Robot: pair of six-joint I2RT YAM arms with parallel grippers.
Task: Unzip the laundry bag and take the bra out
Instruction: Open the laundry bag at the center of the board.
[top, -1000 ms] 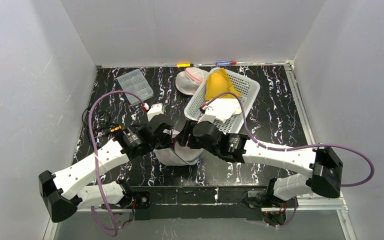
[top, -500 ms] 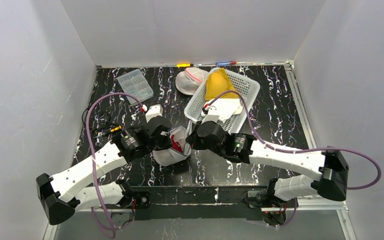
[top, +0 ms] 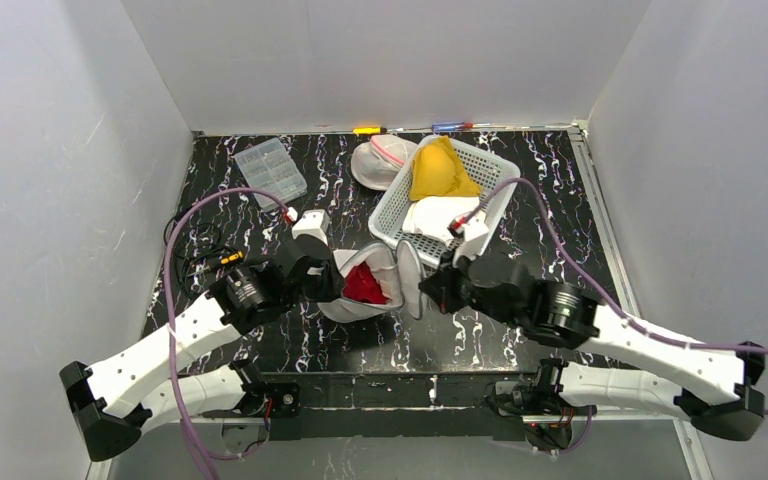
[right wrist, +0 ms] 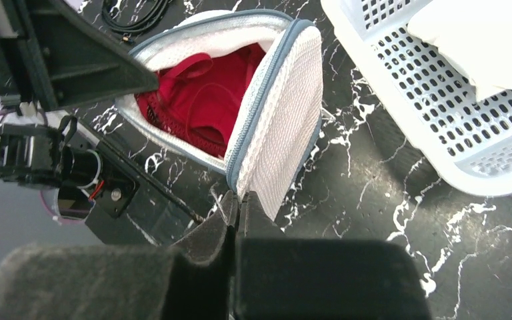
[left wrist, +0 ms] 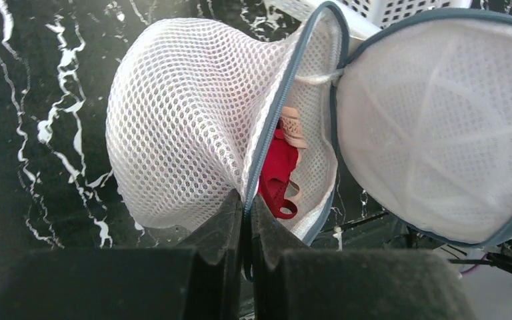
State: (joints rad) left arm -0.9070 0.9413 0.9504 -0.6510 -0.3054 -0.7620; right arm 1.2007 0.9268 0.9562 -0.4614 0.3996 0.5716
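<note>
The white mesh laundry bag [top: 352, 308] lies unzipped near the front of the table, its two halves spread apart. The red bra [top: 365, 284] shows inside the left half. My left gripper [top: 328, 280] is shut on that half's grey zipper edge [left wrist: 267, 133], with the bra [left wrist: 279, 167] just beyond its fingertips. My right gripper [top: 428, 295] is shut on the rim of the other half [right wrist: 283, 127], which stands up like a lid to the right of the bra [right wrist: 200, 93]. In the wrist views the left gripper [left wrist: 247, 200] and the right gripper [right wrist: 239, 200] both pinch mesh edge.
A white slotted basket [top: 505, 175] behind the bag holds a yellow cloth [top: 438, 170] and a white cloth [top: 438, 215]. Another white mesh pouch [top: 378, 160] lies at its left. A clear plastic box [top: 270, 170] sits at the back left, black cables [top: 195, 255] at the left edge.
The right gripper closed on the bag's rim and drew it rightward while the left held the other side. The bag went from closed to spread open, exposing the red bra.
</note>
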